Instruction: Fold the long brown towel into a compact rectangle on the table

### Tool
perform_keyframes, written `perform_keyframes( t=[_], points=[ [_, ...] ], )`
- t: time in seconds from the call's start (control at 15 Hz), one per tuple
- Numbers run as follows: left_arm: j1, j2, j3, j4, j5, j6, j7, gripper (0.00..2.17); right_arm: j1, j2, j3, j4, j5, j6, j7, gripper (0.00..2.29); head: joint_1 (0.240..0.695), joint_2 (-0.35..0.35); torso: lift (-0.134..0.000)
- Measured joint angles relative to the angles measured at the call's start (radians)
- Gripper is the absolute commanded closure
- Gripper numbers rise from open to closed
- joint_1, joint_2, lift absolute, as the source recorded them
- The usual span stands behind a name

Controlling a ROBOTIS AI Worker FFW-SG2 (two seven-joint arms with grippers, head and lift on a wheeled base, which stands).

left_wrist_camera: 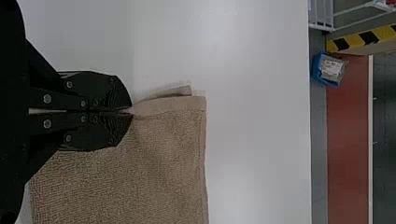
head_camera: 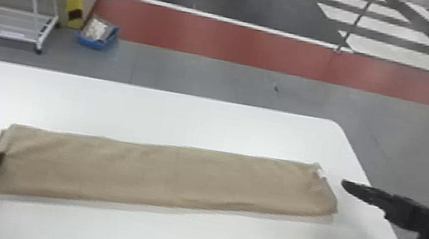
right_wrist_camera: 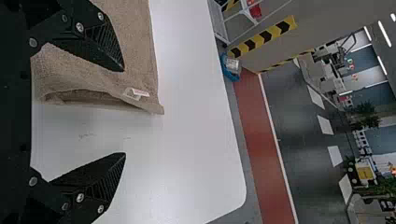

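The brown towel [head_camera: 167,175] lies as a long, narrow strip across the white table. At its left end my left gripper [head_camera: 1,158] is shut on the edge. In the left wrist view that gripper [left_wrist_camera: 131,111] pinches the hem of the towel [left_wrist_camera: 163,158], with a small flap sticking out beside it. My right gripper [head_camera: 344,183] is just off the towel's right end. Its fingers stand wide apart in the right wrist view, where the gripper [right_wrist_camera: 125,112] has nothing between its tips; the towel [right_wrist_camera: 135,51] with a small white label lies close to one finger.
The white table [head_camera: 184,120] has its far edge and rounded right corner beyond the towel. On the floor behind stand a white cart [head_camera: 7,22] and a blue bin [head_camera: 96,44], near a pillar with yellow and black stripes.
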Motion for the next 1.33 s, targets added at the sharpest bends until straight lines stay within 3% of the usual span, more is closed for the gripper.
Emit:
perform_keyframes(
  t=[0.27, 0.53, 0.73, 0.93, 1.07, 1.2, 1.27, 1.33],
  points=[
    [0.000, 0.000, 0.030, -0.050, 0.086, 0.002, 0.005, 1.62, 0.004, 0.004, 0.000, 0.000, -0.002, -0.003, 0.000, 0.28, 0.695, -0.247, -0.124],
    [-0.029, -0.004, 0.093, -0.070, 0.253, 0.001, 0.021, 1.62, 0.019, 0.029, 0.010, -0.019, -0.005, 0.001, -0.001, 0.28, 0.695, -0.252, -0.124],
    [-0.078, -0.009, 0.122, -0.062, 0.400, 0.054, 0.048, 1.62, 0.025, 0.097, 0.030, -0.067, -0.005, -0.011, -0.016, 0.28, 0.695, -0.241, -0.124],
    [-0.134, -0.019, 0.120, -0.058, 0.512, 0.102, 0.101, 1.62, 0.047, 0.207, 0.052, -0.162, -0.023, -0.040, -0.046, 0.28, 0.695, -0.206, -0.124],
    [-0.150, -0.031, 0.116, -0.057, 0.560, 0.108, 0.114, 1.62, 0.071, 0.236, 0.099, -0.211, -0.049, -0.046, -0.079, 0.32, 0.695, -0.191, -0.124],
    [-0.163, -0.051, 0.112, -0.050, 0.579, 0.109, 0.119, 1.62, 0.083, 0.256, 0.157, -0.233, -0.063, -0.050, -0.090, 0.93, 0.695, -0.163, -0.124],
    [-0.171, -0.062, 0.111, -0.038, 0.586, 0.108, 0.120, 1.62, 0.085, 0.266, 0.193, -0.235, -0.066, -0.053, -0.091, 1.44, 0.695, -0.148, -0.124],
    [-0.176, -0.071, 0.110, -0.026, 0.596, 0.106, 0.120, 1.62, 0.085, 0.277, 0.228, -0.235, -0.067, -0.056, -0.091, 1.70, 0.695, -0.135, -0.124]
  ],
)
